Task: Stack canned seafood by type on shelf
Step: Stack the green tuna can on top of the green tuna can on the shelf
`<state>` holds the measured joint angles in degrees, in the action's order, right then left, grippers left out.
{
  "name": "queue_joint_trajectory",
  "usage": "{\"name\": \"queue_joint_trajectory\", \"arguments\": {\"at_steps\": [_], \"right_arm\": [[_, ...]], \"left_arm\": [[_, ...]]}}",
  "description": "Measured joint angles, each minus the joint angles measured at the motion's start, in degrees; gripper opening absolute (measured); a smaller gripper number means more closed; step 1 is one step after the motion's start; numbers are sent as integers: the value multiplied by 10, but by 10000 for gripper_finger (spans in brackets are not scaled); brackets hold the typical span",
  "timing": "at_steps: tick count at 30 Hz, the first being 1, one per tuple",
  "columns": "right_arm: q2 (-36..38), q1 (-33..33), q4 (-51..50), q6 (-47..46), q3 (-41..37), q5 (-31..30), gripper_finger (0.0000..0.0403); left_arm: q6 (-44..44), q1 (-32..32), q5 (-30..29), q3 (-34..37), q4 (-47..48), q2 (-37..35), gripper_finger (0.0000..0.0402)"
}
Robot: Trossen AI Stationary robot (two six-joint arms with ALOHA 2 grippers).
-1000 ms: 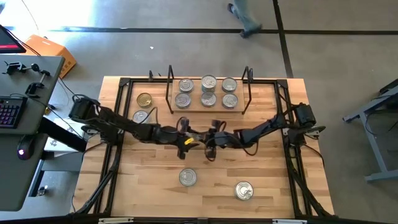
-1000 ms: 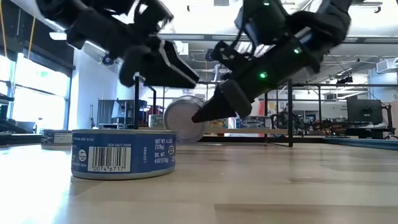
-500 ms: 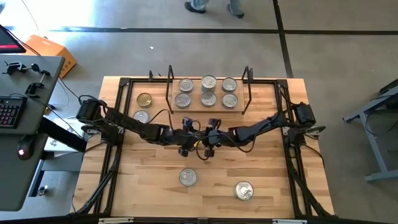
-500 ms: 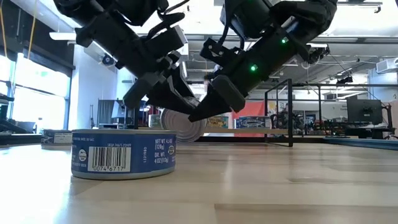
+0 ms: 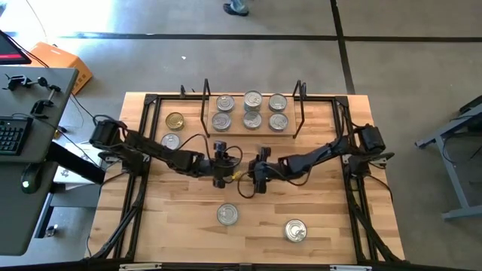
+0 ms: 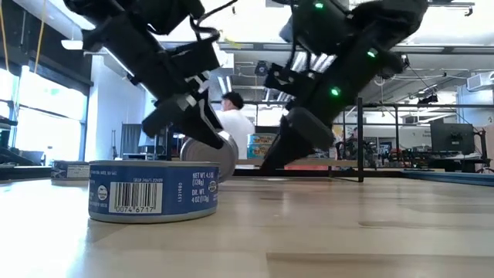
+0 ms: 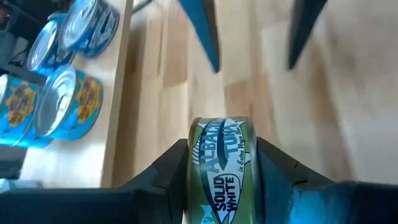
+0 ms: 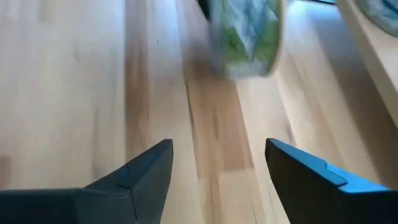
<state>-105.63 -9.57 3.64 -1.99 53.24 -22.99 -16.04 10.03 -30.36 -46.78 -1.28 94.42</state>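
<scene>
Left wrist view: green-labelled tin [image 7: 222, 165] pinched on edge between left gripper [image 7: 222, 168] jaws; right gripper [image 8: 217, 163] jaws spread, apparently clear.

you have six silver-lidded tins [image 5: 251, 110] on the shelf [image 5: 251, 128] in the upper middle of the high view, in two rows of three. two more tins sit left of it on the worktop [image 5: 324, 218]: one gold-lidded [image 5: 175, 120], one silver [image 5: 171, 141]. two silver tins [image 5: 227, 215] lie at lower centre. one green-labelled tin [image 7: 221, 168] sits on edge in the left hand [image 5: 219, 175]. two arms, one hand each.
</scene>
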Motion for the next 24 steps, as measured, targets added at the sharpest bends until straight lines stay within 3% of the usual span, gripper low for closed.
{"name": "queue_joint_trajectory", "arguments": {"at_steps": [5, 9, 13, 16, 20, 24], "right_arm": [[2, -29, 206, 0, -115, -64, 250], [3, -40, 390, 1, -196, -67, 251], [3, -47, 512, 29, -229, -63, 251], [3, -49, 553, 60, -225, -47, 251], [3, -48, 552, 100, -188, 27, 252], [3, -48, 523, 113, -151, 28, 251]], "left_arm": [[25, 8, 15, 36, -83, -24, 122], [14, 8, 82, 101, -274, -27, 122], [6, 5, 124, 142, -419, -28, 122], [5, 4, 141, 152, -476, -28, 122], [5, 6, 155, 148, -492, -29, 122], [4, 7, 167, 144, -493, -29, 122]]}}
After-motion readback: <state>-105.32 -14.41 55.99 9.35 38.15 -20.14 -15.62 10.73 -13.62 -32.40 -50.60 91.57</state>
